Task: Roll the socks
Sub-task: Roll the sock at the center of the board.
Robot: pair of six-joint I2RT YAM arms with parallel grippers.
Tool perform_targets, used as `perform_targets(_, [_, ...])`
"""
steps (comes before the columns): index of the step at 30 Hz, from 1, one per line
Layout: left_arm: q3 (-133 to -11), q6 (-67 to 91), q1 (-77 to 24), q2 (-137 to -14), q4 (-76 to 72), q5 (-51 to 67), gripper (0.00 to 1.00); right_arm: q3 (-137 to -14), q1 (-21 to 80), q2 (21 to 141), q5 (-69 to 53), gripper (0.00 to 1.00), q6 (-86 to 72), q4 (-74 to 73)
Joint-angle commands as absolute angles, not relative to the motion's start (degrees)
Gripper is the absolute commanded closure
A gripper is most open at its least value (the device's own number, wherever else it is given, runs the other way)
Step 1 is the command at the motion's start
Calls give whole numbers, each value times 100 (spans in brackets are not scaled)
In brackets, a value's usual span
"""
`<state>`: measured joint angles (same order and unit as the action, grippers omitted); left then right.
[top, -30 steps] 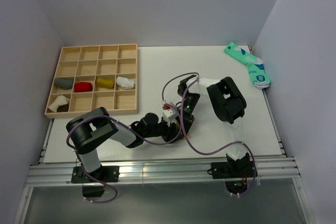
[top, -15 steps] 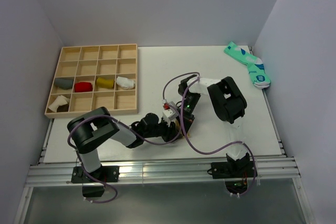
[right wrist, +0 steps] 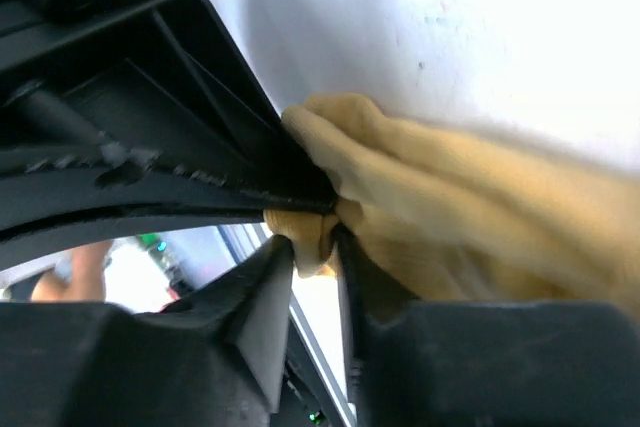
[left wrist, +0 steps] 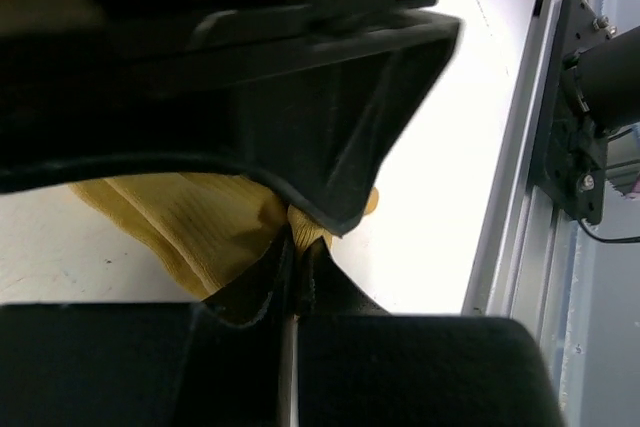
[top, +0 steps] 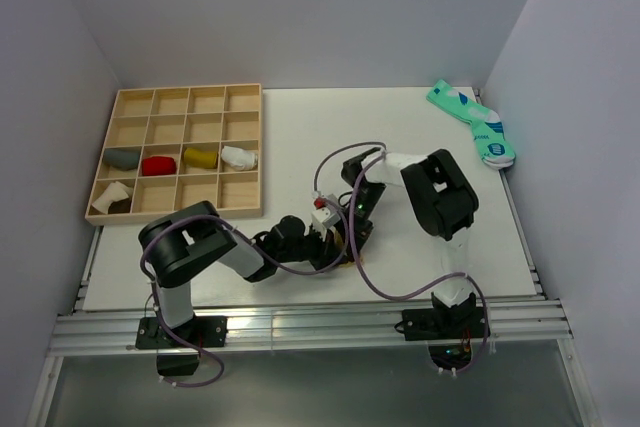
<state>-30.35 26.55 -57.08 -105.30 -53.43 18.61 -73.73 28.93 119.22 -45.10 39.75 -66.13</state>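
Observation:
A mustard-yellow sock (left wrist: 190, 222) lies on the white table, bunched between my two grippers. My left gripper (left wrist: 297, 247) is shut on a fold at the sock's edge. My right gripper (right wrist: 312, 245) is opening around a small fold of the same sock (right wrist: 460, 197), right opposite the left one. In the top view the left gripper (top: 332, 249) and right gripper (top: 350, 230) meet fingertip to fingertip near the table's front middle and hide most of the sock. The beige sock with brown bands is in the tray's front-left compartment.
A wooden compartment tray (top: 240, 92) stands at the back left, holding rolled socks: grey (top: 124, 158), red (top: 159, 165), yellow (top: 200, 157), white (top: 239, 157) and a pale one (top: 112, 195). A teal patterned sock pair (top: 472, 123) lies at the back right. The table's front rail (left wrist: 520, 197) is close by.
Both arms' elbows have shifted slightly right. The two grippers stay together on the yellow sock at the same spot.

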Motion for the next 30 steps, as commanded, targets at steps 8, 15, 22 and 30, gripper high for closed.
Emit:
perform_targets(8, [-2935, 3322, -5484, -10477, -5266, 2092, 100, -6803, 2611, 10258, -3648, 59, 3015, -5160])
perform_targets(15, [-3505, 3594, -5458, -10284, -3958, 2118, 100, -6390, 2198, 9247, -3367, 59, 2944, -4676])
perform_targets(22, [-4297, 4234, -5353, -10265, -2403, 2382, 100, -5556, 2136, 7753, -2848, 59, 3146, -3877])
perform_targets(30, [-4737, 4939, -5063, -10678, -1881, 3252, 100, -4843, 2153, 6821, -3093, 63, 3787, -3551])
